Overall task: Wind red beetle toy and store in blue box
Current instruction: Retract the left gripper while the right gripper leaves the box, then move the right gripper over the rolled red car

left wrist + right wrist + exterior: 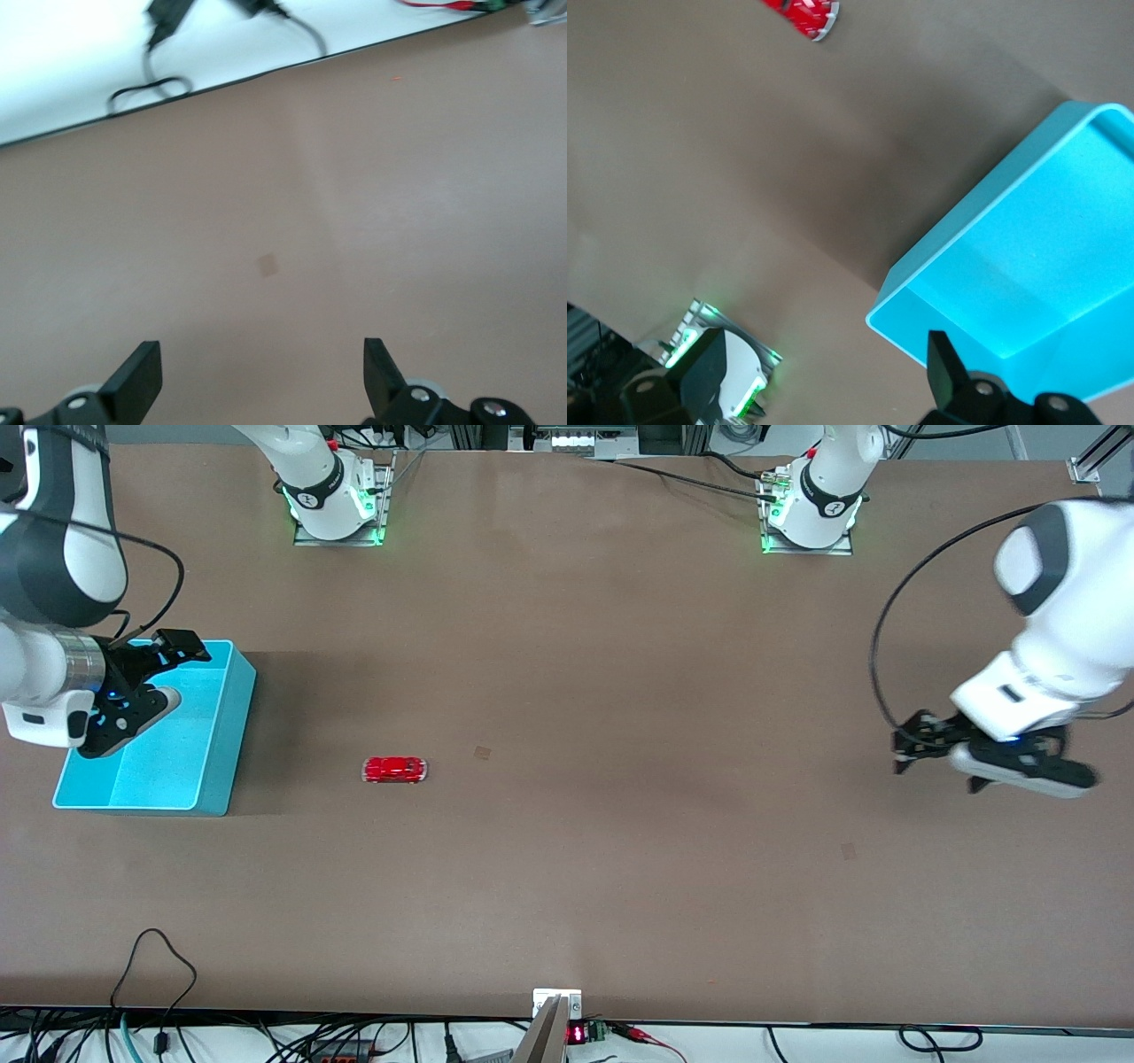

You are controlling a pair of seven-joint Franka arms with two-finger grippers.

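Note:
The red beetle toy lies on the brown table beside the blue box, toward the left arm's end from it. The box looks empty. My right gripper hovers open and empty over the box's edge farthest from the front camera. In the right wrist view the gripper has its jaws wide apart, with the box's rim under one finger and the toy farther off. My left gripper is open and empty above bare table at the left arm's end; its wrist view shows table and, beyond its edge, cables on a white surface.
The two arm bases stand along the table's edge farthest from the front camera. Cables and a small device lie at the edge nearest that camera. Small faint patches mark the tabletop.

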